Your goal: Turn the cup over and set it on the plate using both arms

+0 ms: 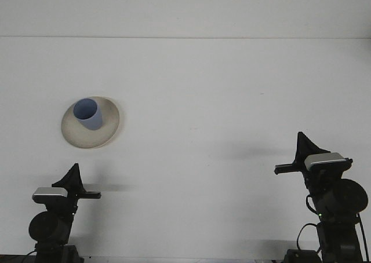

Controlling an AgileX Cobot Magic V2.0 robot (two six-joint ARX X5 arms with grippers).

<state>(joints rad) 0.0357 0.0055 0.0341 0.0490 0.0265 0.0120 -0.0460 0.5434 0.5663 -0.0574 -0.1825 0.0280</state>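
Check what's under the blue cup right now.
The blue cup stands open end up on the beige plate, near the plate's middle. The white table lies beneath the plate. The plate surface directly under the cup is hidden.

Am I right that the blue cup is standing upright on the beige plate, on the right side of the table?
Not quite: the front view shows the blue cup upright on the beige plate on the left side of the table, not the right.
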